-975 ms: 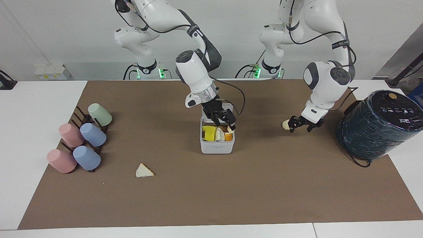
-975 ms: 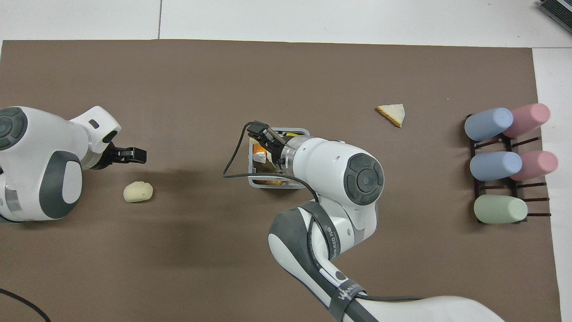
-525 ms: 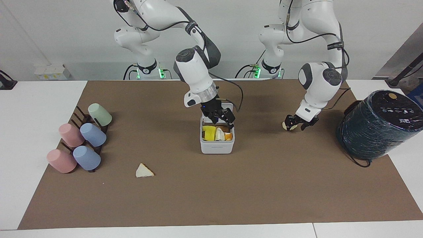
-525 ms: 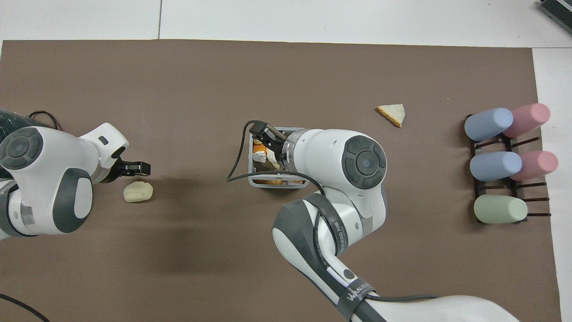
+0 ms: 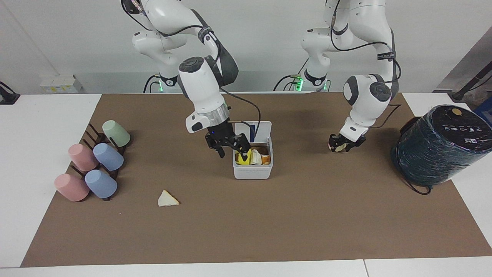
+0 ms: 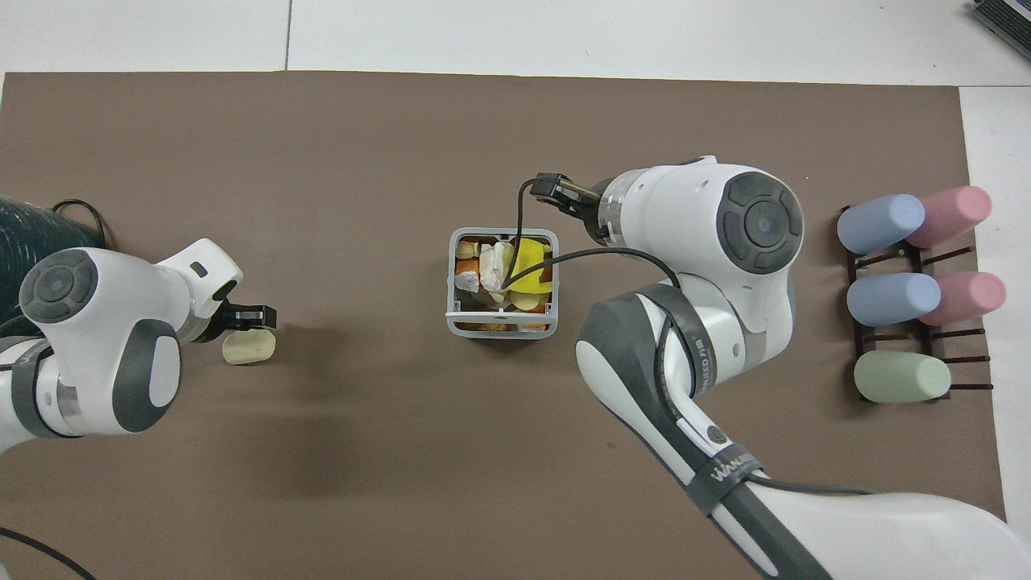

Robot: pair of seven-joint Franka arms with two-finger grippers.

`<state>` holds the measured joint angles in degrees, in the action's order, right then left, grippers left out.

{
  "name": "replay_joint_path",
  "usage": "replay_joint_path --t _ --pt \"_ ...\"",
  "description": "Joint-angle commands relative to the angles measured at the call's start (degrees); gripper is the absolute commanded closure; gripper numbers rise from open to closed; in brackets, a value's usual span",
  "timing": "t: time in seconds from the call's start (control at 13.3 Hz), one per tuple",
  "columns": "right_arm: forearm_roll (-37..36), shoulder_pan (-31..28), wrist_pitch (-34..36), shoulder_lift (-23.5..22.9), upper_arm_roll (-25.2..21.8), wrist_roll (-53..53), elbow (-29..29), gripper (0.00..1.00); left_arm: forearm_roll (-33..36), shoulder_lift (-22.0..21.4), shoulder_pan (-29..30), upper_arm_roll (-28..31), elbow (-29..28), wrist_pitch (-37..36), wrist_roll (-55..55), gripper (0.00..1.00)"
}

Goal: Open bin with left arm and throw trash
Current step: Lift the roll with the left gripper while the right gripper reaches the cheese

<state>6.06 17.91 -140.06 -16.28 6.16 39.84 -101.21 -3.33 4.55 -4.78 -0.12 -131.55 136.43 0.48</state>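
Bin (image 5: 252,169): lid up, scraps inside. Right gripper (image 5: 229,146), apart, has left it, toward wedge (image 5: 167,199). Left gripper (image 5: 341,145) now on shell piece (image 6: 249,347), I can't tell grip.

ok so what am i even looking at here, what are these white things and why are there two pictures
The white things are two robot arms, each ending in a black two-finger gripper. One picture is taken from across the table, facing the robots; the other looks down from above their own end.

On the brown mat stands a small white bin, lid up, with scraps already inside. The right gripper hangs open and empty over the bin's edge. The left gripper is down at a round cream scrap; whether it grips it I cannot tell. A triangular wedge lies on the mat, farther from the robots than the bin. Pastel cups lie on a rack at the right arm's end, a dark wrapped cylinder at the left arm's end.
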Motion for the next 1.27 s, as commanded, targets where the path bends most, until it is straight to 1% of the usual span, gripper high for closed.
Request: replay_joint_path --t 0.0,0.15,0.22,0.3,0.38,0.45,0.53,0.6,0.67,0.82,0.9,1.05,1.12,1.2 --pt "-1.9 -3.9 -0.3 1.4 0.5 -12.7 -3.9 0.0 1.0 -2.1 -0.1 0.2 -3.4 1.6 0.4 0.34" --pt "-2.1 -8.6 -1.3 2.3 0.5 -23.9 -7.8 0.0 1.0 -2.3 -0.2 0.2 -4.1 1.6 0.4 0.35" --pt "-2.6 -10.8 -3.9 2.2 0.5 -29.4 -9.8 0.0 1.0 -2.5 -0.2 0.2 -4.5 1.6 0.4 0.36" --pt "-4.2 -11.6 -7.7 2.0 0.4 -34.4 -12.1 0.0 1.0 -2.6 -0.2 0.2 -4.9 1.6 0.4 0.39" --pt "-6.7 -13.6 -11.3 2.0 0.5 -39.4 -14.9 0.0 1.0 -2.6 -0.2 0.2 -5.0 1.6 0.4 0.42" --pt "-8.0 -15.1 -11.7 2.4 0.5 -44.9 -16.6 0.0 1.0 -2.8 -0.2 0.2 -5.1 1.6 0.4 0.51" --pt "-8.3 -16.2 -12.5 2.3 0.5 -50.6 -17.3 0.0 1.0 -2.8 -0.2 0.2 -5.1 1.6 0.4 0.62" --pt "-8.3 -17.7 -13.6 1.8 0.5 -54.9 -17.3 0.0 1.0 -2.8 -0.3 0.2 -5.1 1.6 0.4 0.7" --pt "-8.3 -18.2 -16.9 1.0 0.5 -57.6 -17.7 0.0 1.0 -2.7 -0.3 0.2 -5.1 1.6 0.4 0.79" --pt "-8.3 -18.2 -23.7 -0.7 0.5 -58.8 -19.8 0.0 1.2 -2.4 -0.5 0.2 -4.4 1.6 0.4 0.97" --pt "-8.3 -18.6 -25.7 -0.9 0.5 -59.3 -20.8 0.0 1.4 -2.4 -0.6 0.2 -4.1 1.6 0.4 1.0" --pt "-8.4 -19.8 -28.5 -2.1 0.5 -60.9 -21.4 0.0 2.3 -1.7 -0.7 0.0 -1.8 1.0 0.3 1.0" --pt "-8.4 -19.8 -30.0 -2.8 0.5 -60.9 -21.5 0.04 2.3 -1.5 -1.4 0.0 -0.6 0.9 0.0 1.0" --pt "-8.4 -19.8 -31.6 -3.4 0.5 -60.9 -21.5 0.11 2.3 -0.6 -2.2 0.0 1.2 0.5 -0.1 1.0"
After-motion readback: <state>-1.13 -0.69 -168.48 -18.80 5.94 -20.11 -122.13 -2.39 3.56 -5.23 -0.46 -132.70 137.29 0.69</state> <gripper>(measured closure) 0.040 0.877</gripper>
